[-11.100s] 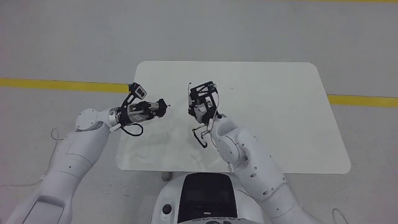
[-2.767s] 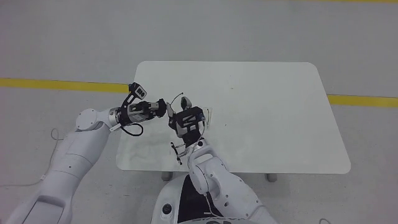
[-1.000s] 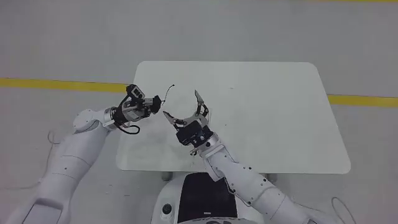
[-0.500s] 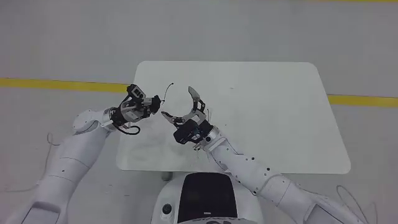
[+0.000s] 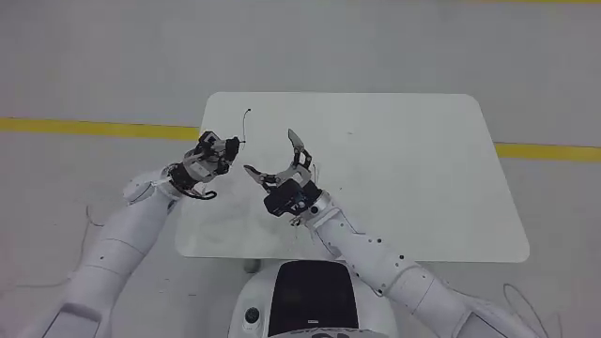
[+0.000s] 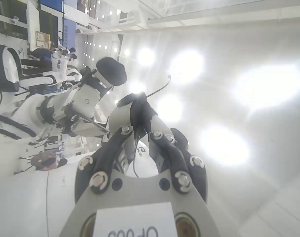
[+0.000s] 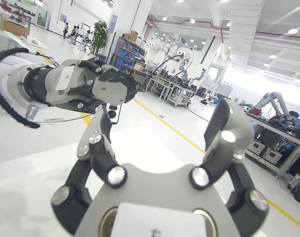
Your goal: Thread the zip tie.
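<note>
Turned since a moment ago, my left gripper [image 5: 228, 147] now points the zip tie [image 5: 245, 124] away over the table [image 5: 394, 150], clamped on its near end. My right gripper [image 5: 269, 151] hangs just beside, jaws spread. I'd pinch the free end squarely, avoiding twist.

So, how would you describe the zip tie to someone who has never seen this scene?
Start at the white table and look over its left end. There the left claw is shut on a thin, dark, curved strip that sticks out past its tips: the zip tie. The right claw beside it is open and holds nothing.
</note>
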